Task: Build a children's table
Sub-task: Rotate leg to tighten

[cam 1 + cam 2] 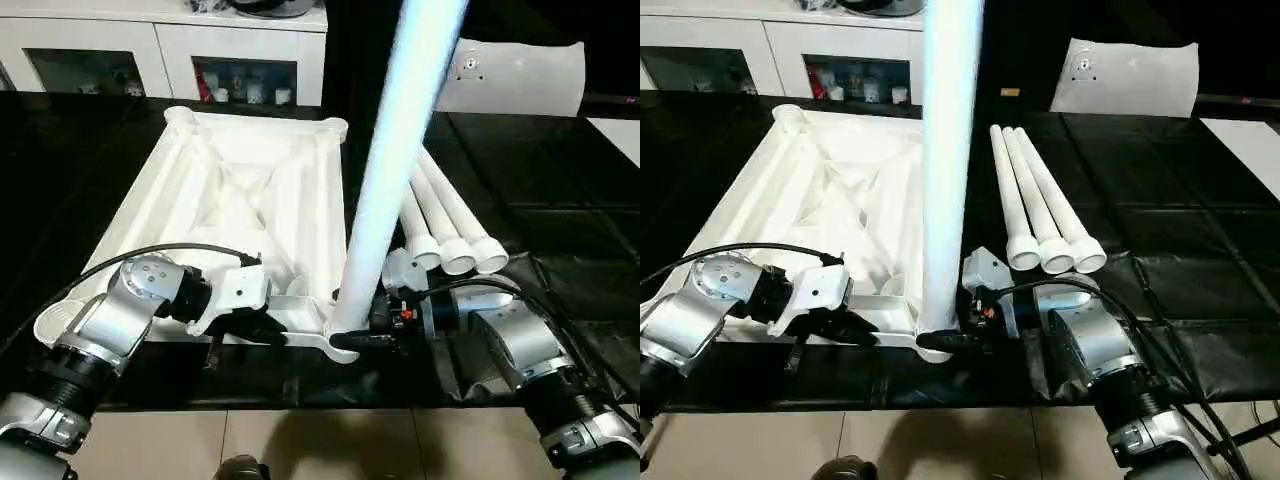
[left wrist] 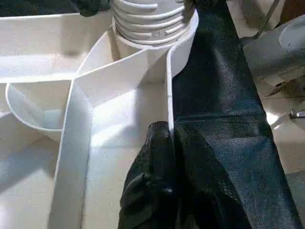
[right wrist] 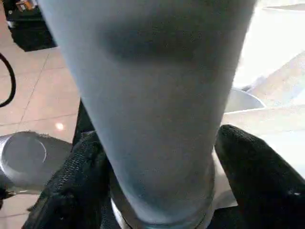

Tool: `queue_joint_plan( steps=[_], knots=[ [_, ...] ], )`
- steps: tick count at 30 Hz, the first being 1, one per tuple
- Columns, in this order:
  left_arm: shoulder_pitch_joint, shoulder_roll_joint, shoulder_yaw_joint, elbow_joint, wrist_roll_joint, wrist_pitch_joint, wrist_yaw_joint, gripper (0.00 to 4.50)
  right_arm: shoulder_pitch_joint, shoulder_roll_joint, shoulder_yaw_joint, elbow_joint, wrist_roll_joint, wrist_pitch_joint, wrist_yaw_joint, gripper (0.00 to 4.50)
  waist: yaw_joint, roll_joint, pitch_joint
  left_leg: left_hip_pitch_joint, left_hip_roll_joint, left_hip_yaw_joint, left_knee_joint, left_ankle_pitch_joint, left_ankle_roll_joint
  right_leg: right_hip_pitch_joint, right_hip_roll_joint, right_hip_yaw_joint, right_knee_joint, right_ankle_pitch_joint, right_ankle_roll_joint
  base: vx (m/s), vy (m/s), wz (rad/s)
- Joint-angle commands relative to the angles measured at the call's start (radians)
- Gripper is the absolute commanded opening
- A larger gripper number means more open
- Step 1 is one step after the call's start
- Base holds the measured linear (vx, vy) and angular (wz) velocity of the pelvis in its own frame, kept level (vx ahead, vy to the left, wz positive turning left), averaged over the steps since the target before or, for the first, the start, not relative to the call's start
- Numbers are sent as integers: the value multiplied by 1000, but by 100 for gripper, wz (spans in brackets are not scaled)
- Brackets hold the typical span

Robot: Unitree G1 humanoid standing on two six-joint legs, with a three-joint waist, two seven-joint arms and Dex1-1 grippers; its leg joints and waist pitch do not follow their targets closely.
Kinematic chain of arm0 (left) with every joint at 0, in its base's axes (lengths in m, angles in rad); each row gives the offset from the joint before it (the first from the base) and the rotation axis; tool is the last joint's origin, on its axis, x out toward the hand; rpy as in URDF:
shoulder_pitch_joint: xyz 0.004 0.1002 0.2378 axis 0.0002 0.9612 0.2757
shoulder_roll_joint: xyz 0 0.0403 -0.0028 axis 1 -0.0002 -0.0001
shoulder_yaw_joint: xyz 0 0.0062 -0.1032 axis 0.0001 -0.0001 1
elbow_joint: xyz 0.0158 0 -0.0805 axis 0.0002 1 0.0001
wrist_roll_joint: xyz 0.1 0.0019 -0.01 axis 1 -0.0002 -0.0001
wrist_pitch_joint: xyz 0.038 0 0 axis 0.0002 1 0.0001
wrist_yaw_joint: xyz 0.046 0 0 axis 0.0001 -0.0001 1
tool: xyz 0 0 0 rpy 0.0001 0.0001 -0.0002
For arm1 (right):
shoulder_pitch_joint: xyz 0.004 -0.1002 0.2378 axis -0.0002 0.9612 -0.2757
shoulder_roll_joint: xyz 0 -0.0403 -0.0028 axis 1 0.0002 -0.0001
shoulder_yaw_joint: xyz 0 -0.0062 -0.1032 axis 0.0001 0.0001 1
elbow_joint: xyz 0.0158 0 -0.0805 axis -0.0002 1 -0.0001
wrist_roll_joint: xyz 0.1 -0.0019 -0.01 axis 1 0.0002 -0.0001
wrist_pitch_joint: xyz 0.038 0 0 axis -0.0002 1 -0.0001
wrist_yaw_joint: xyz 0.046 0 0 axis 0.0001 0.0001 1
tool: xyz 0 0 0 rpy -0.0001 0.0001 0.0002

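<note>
The table top [image 1: 250, 200] lies ribbed side up on the dark mat, and one leg [image 1: 395, 170] stands upright in the near corner socket [image 2: 152, 28], its threaded base seated there. Three spare legs [image 1: 1040, 210] lie side by side just right of the top.

The left gripper [image 2: 167, 143] is clenched on the thin near rim wall of the top, pinning it. The right gripper [image 3: 157, 157] has its black fingers [image 3: 259, 162] on either side of the leg's foot — whether they actually press it I cannot tell from the blur.

The risk, as I judge it, is the tall leg tipping or cross-threading if the right fingers push off-centre, or the top sliding towards the mat's near edge should the left pinch slip.

Room is tight — the socket sits at the near edge, with the spare legs close on the right; the far side is open.
</note>
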Motion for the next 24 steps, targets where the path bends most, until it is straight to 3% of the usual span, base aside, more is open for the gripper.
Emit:
queue_joint_plan(
  steps=[1,6,7,10,13,16,17,18,21,23,24],
  knots=[
    [1,-4,-30,11,17,-20,-18,0,-19,-8,7,19,-15,-8,2,309,-3,7,-69,21,66,-22,-72,-212,8,35,-97,58,-78,-190,-205,0,0,0],
    [15,-6,-10,-5,0,9,1,0,-6,17,-4,5,16,48,-13,275,-3,6,-69,22,66,-21,-72,-215,8,34,-97,59,-79,-201,-204,0,0,0],
    [19,-7,-4,-11,-4,17,9,0,-4,22,-7,2,20,56,-19,271,-2,11,-68,20,66,-23,-73,-217,6,35,-98,58,-78,-205,-205,0,0,0],
    [58,-15,38,-69,-16,76,90,0,7,72,-26,-6,40,117,-88,267,-7,9,-65,22,68,-24,-76,-252,-9,31,-98,58,-80,-238,-207,0,0,0],
    [90,-50,65,-147,-6,192,198,0,8,127,-24,21,12,144,-194,265,-18,12,-61,26,66,-28,-81,-295,-32,28,-99,59,-87,-319,-190,0,0,0],
    [102,-164,118,-213,-14,339,373,0,-12,218,-38,94,-14,161,-346,264,-32,7,-58,26,65,-30,-78,-313,-47,26,-104,60,-95,-388,-179,0,0,0],
    [106,-199,128,-231,-3,380,427,0,-23,253,-47,119,-20,171,-399,264,-35,1,-57,22,63,-34,-80,-309,-45,30,-105,57,-96,-402,-174,0,0,0],
    [113,-227,131,-251,11,412,472,0,-33,290,-63,139,-18,189,-450,263,-42,4,-59,17,62,-35,-81,-298,-47,32,-103,57,-94,-402,-167,0,0,0],
    [121,-330,164,-292,49,509,644,0,-79,419,-131,202,11,241,-630,263,-61,1,-58,22,61,-34,-79,-317,-43,23,-99,60,-102,-394,-165,0,0,0],
    [113,-368,180,-304,77,544,719,0,-100,459,-147,229,2,246,-703,263,-58,2,-62,26,59,-34,-75,-310,-40,21,-99,59,-103,-391,-162,0,0,0],
    [106,-381,180,-312,91,554,741,0,-110,476,-152,243,-7,245,-730,263,-58,-1,-62,22,58,-32,-76,-293,-31,23,-97,60,-101,-367,-160,0,0,0]
  ],
)
